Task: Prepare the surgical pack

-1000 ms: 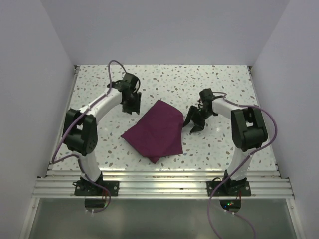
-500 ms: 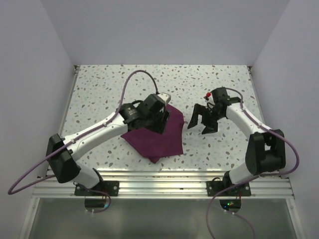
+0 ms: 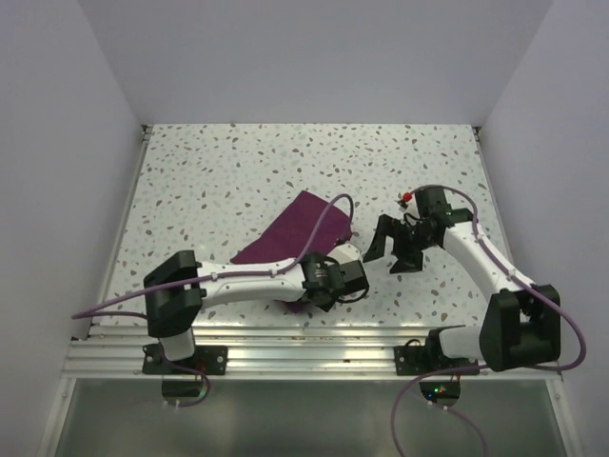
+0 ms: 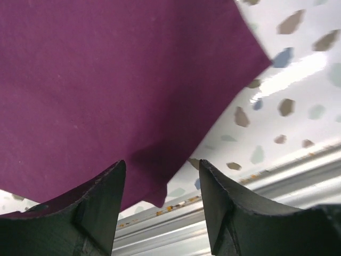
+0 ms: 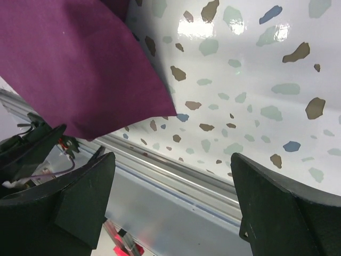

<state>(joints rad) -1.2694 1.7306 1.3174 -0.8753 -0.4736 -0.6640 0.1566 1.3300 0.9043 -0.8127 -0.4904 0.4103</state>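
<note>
Overhead, purple cloth (image 3: 303, 221): lies folded flat on the speckled table (image 3: 219, 162), about the middle and slightly left; its near part is hidden under the left arm (image 3: 247, 279).
Left gripper (image 3: 350, 282): low at the cloth's near right corner; cannot tell the finger state from above.
Right gripper (image 3: 390, 255): just right of the cloth, fingers spread, holding nothing.
Left wrist view, cloth (image 4: 117, 80): fills the upper left; a corner points toward the metal rail (image 4: 287, 170).
Left gripper (image 4: 160, 168): fingers spread on either side of that corner, nothing pinched; cannot tell if they touch the cloth.
Right wrist view, cloth (image 5: 74, 64): upper left, one corner lying on the table (image 5: 256, 80).
Right gripper (image 5: 171, 160): fingers wide apart, empty, clear of the cloth.
</note>
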